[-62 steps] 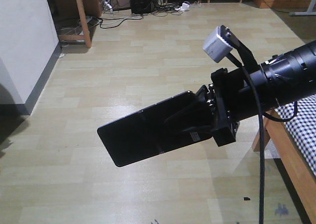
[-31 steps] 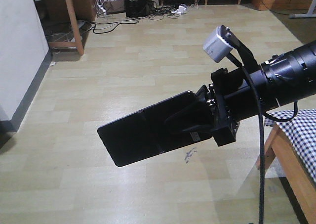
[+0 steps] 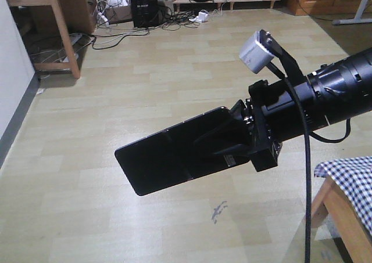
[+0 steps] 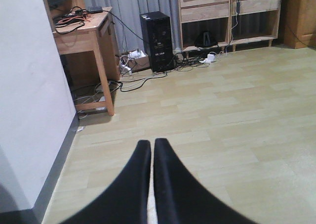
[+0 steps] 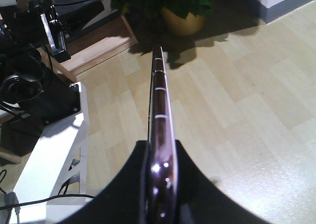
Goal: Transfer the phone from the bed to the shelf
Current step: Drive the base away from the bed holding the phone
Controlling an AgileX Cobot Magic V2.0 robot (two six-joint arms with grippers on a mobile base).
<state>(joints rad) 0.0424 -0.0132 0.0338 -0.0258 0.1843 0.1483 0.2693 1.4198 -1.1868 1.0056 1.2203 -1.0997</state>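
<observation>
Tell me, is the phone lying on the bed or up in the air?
Up in the air. The right gripper pinches the phone by one end over the floor; the bed corner is off to the side.

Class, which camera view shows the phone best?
The exterior front-facing view: the phone shows its broad black face, clamped in the right tool. The right wrist view shows only its thin edge; the left wrist view, none of it.
</observation>
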